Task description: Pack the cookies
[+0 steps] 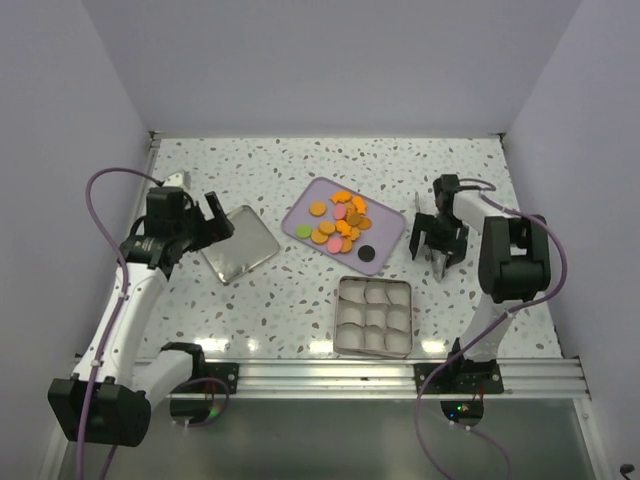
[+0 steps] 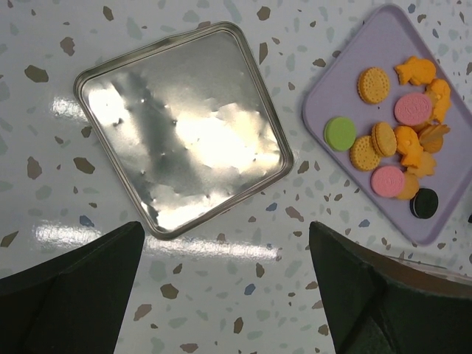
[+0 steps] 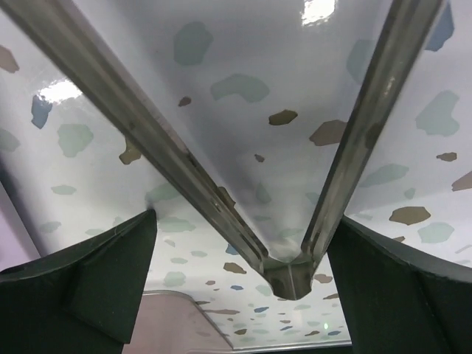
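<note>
Cookies (image 1: pixel 340 225) lay in a loose cluster on a lilac tray (image 1: pixel 387 233) set diagonally at the middle of the speckled table (image 1: pixel 300 310). Most were orange, some round and some with scalloped or irregular edges. A few were pink, and there was a green cookie (image 2: pixel 340 133). A black cookie (image 1: pixel 367 253) sat apart from the rest, near the tray's near corner. Just in front of the tray stood a square metal tin (image 1: pixel 373 281) divided into nine compartments, none of which held a cookie. A flat square tin lid (image 1: pixel 238 243) rested on the table well to the left of the tray, its shiny face reflecting the lights. The left gripper (image 1: pixel 215 220) hovered above the lid's far-left edge with its fingers spread wide, holding nothing. The right gripper (image 1: pixel 435 255) was just to the right of the tray, pointing down at the table, its fingers also wide apart. In the right wrist view, metal tongs (image 3: pixel 289 276) ran between those fingers, with the joined end farthest from the camera and the two arms splaying outward over the table. It could not be told whether the fingers touched the tongs.
</note>
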### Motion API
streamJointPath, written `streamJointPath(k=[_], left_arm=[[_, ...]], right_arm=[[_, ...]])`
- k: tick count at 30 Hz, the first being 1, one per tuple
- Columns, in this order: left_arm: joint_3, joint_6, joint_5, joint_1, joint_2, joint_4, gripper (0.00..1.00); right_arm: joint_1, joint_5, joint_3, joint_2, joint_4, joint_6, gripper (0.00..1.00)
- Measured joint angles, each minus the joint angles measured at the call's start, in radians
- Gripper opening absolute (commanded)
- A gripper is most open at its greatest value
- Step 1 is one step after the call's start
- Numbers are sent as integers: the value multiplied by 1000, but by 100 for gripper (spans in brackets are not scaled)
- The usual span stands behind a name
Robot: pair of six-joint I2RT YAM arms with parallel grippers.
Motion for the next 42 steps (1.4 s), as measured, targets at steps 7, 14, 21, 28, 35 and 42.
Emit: streamJointPath(k=[7, 14, 21, 28, 35, 42], left_arm=[[0, -7, 19, 0, 14, 4, 100], [0, -6, 39, 0, 24, 10, 100], [0, -7, 69, 0, 24, 12, 100], [1, -10, 129, -6, 26, 30, 100], [17, -27, 246, -59, 43, 101, 100], [29, -34, 310, -97, 47, 148, 100]], right_arm=[[-46, -24, 65, 58, -50, 0, 63], [-70, -21, 89, 71, -68, -10, 42], [-66, 25, 84, 10, -37, -17, 37], [-52, 31, 158, -259, -114, -11, 35], [13, -64, 224, -483, -203, 25, 34], [129, -163, 224, -608, -273, 103, 35]])
